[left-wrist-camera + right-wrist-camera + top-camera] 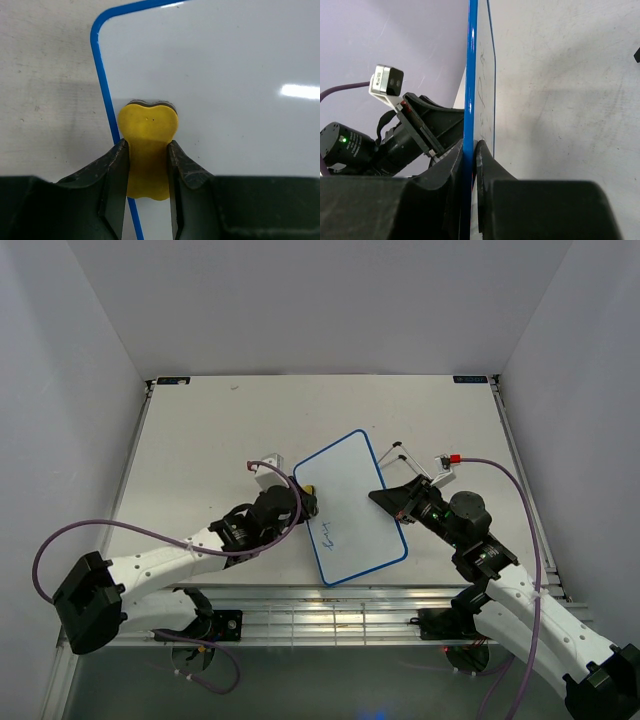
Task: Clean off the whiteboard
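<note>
Erasing work on a white tabletop (200,430): at left, the left pincer (147,145) is closed around the waist of a yellow eraser (148,125), whose pad rests on the whiteboard (350,480) just inside its blue left rim. The board lies slantwise mid-tabletop, with a blue scribble (330,533) on its near half, apart from the eraser. At right, the right pincer (470,149) is pinched onto the board's right edge. That thin edge hold looks the weak spot: a hard sideways stroke could swing the board or tug it free, and the eraser could slide off the rim. Count: one whiteboard, one eraser, one scribble, two pincers.
</note>
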